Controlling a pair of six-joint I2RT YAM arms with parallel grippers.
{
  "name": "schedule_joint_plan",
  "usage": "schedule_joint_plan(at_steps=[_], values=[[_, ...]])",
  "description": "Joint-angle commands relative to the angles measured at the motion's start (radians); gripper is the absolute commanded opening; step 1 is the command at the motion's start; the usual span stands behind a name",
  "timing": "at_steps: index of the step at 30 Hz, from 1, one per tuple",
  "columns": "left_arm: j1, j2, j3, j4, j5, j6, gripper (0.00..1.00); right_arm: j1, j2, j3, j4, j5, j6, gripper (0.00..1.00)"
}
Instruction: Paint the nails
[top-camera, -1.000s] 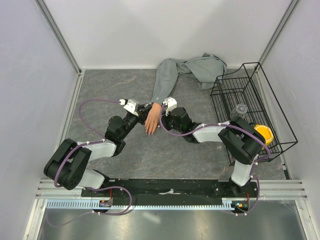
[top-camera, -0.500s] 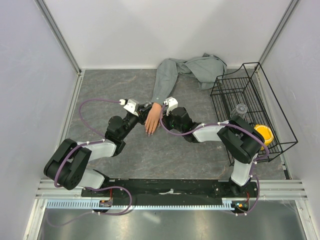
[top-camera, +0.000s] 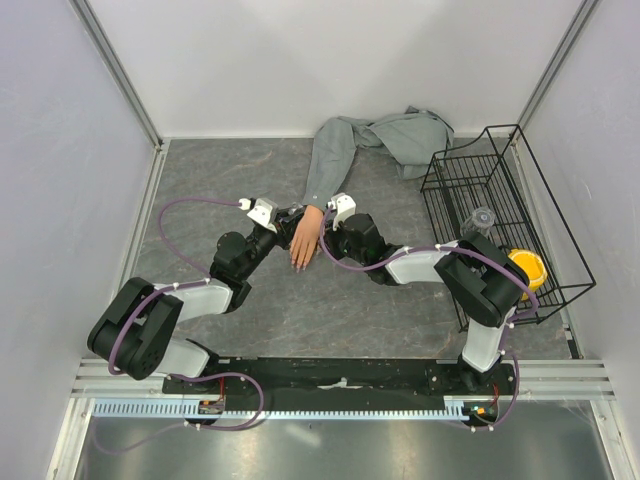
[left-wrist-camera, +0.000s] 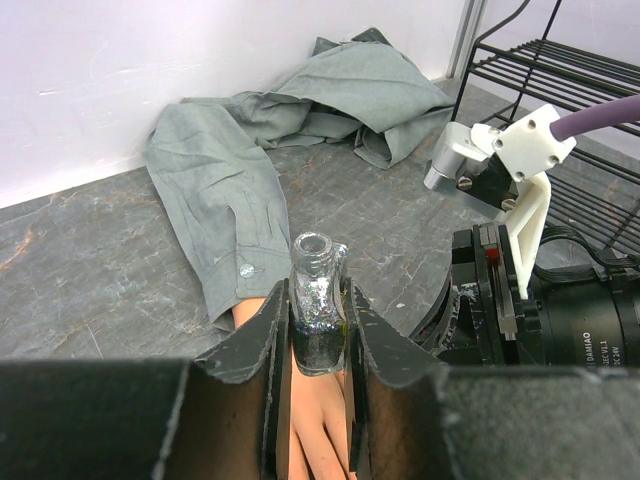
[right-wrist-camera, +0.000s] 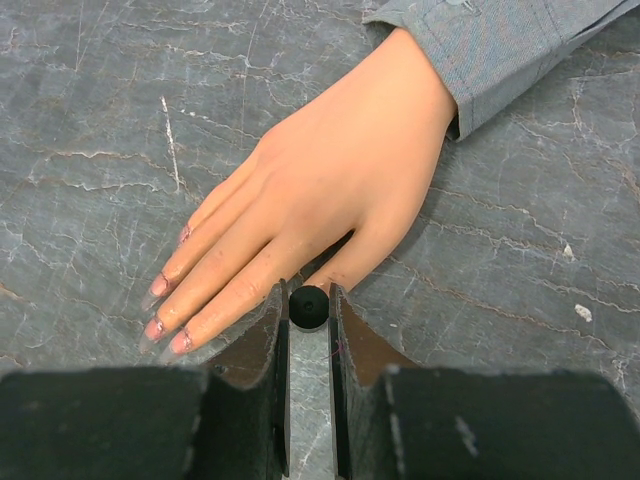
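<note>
A peach mannequin hand with a grey shirt sleeve lies flat on the table, fingers toward me. Its pinkish nails show in the right wrist view on several fingertips. My left gripper is shut on a small open glass polish bottle, held upright just above the hand. My right gripper is shut on a black brush cap that sits right over the thumb, hiding its tip. In the top view both grippers, left and right, flank the hand.
A crumpled grey shirt lies at the back. A black wire basket stands at the right with a yellow object and a grey lidded item in it. White walls close the back and sides.
The right gripper has hardly moved. The left arm and the hand have not moved.
</note>
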Motion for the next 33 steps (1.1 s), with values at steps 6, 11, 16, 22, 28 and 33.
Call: schedule_joint_plan(at_steps=[6,11,16,22,28,33], values=[[-0.004,0.004,0.007,0.056,-0.011,0.034,0.02,-0.005,-0.018,0.017,0.057,-0.019,0.013,0.00],[-0.004,0.006,0.007,0.056,-0.009,0.034,0.02,-0.005,-0.009,0.029,0.053,-0.021,0.013,0.00],[-0.004,0.006,0.008,0.056,-0.011,0.034,0.02,-0.005,-0.012,0.034,0.053,-0.021,0.010,0.00],[-0.004,0.009,0.010,0.056,-0.011,0.034,0.02,-0.005,-0.017,0.035,0.051,-0.018,0.008,0.00],[-0.002,0.009,0.010,0.056,-0.009,0.034,0.02,-0.005,-0.031,0.032,0.048,-0.018,0.006,0.00],[-0.004,0.012,0.011,0.056,-0.009,0.034,0.02,-0.003,-0.045,0.026,0.047,-0.015,0.005,0.00]])
